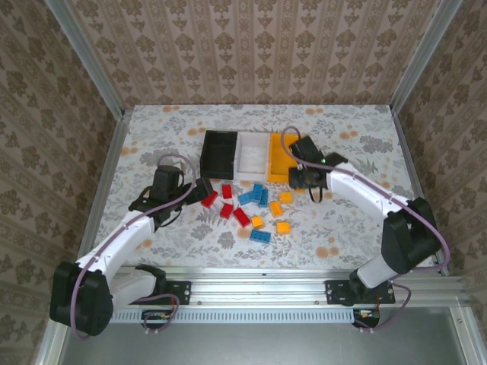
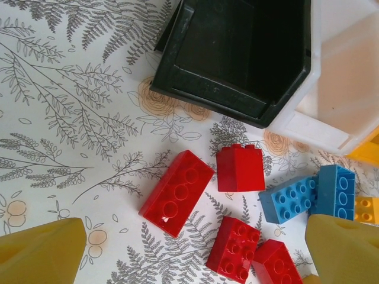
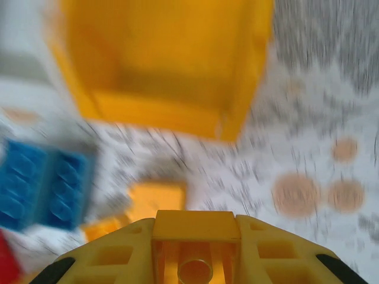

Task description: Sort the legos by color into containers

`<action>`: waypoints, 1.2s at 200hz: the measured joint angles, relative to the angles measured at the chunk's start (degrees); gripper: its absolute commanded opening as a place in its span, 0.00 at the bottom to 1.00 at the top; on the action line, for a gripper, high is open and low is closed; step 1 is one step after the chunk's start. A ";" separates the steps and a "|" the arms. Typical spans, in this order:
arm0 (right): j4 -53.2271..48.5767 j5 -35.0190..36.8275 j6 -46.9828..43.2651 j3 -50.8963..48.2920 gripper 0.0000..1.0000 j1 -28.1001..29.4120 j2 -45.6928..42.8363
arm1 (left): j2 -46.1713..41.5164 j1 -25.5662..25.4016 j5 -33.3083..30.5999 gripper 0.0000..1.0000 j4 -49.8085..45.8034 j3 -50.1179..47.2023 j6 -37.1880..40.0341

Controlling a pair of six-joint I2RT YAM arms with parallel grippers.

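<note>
L gripper (image 2: 190,253) spread wide, empty, above red legos (image 2: 176,192) just near of black bin (image 2: 237,53) | R gripper (image 3: 195,257) clamped on orange-yellow lego (image 3: 195,226), hovering just near-right of orange-yellow bin (image 3: 166,65) | other legos (image 1: 256,199) loose on table (image 1: 163,137), near of bins

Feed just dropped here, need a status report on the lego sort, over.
Left gripper open over red legos. Right gripper shut on orange-yellow lego, near orange-yellow bin. Nothing in the way.

3 bins (image 1: 219,152); 4 red legos (image 1: 241,217), 4 blue legos (image 1: 260,236), about 5 orange legos (image 1: 282,226).
</note>
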 measured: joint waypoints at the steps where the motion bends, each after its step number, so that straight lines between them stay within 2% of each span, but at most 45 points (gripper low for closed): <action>1: 0.00 0.00 -0.04 0.48 0.25 0.00 0.22 | 0.00 0.00 0.00 0.97 0.00 0.00 0.00; 33: 1.36 2.71 -2.47 19.06 0.26 -0.07 15.61 | -0.02 -0.07 0.63 0.98 -0.24 0.44 -0.02; 65: 1.22 3.69 -3.72 25.90 0.30 -0.72 27.56 | -2.03 -0.04 0.76 1.00 -1.05 0.50 -0.02; 136: -0.09 3.78 -3.78 26.73 0.49 -2.21 30.29 | -5.18 -0.04 0.76 1.00 -1.55 0.50 0.00; 163: -0.15 3.37 -3.76 26.36 0.49 -2.03 28.87 | -5.16 -0.04 0.79 1.00 -1.55 0.50 -0.02; 184: 0.22 3.43 -3.69 21.64 0.49 -1.36 23.45 | -5.16 -0.04 0.85 1.00 -1.53 0.50 -0.04; 211: 1.44 3.21 -1.90 7.82 0.53 1.68 9.66 | -5.16 -0.07 1.84 1.00 -0.35 -0.15 -1.16; 240: 1.95 1.46 1.97 -7.78 0.66 7.13 -3.58 | -3.52 -2.40 3.69 0.99 3.10 -2.86 -3.19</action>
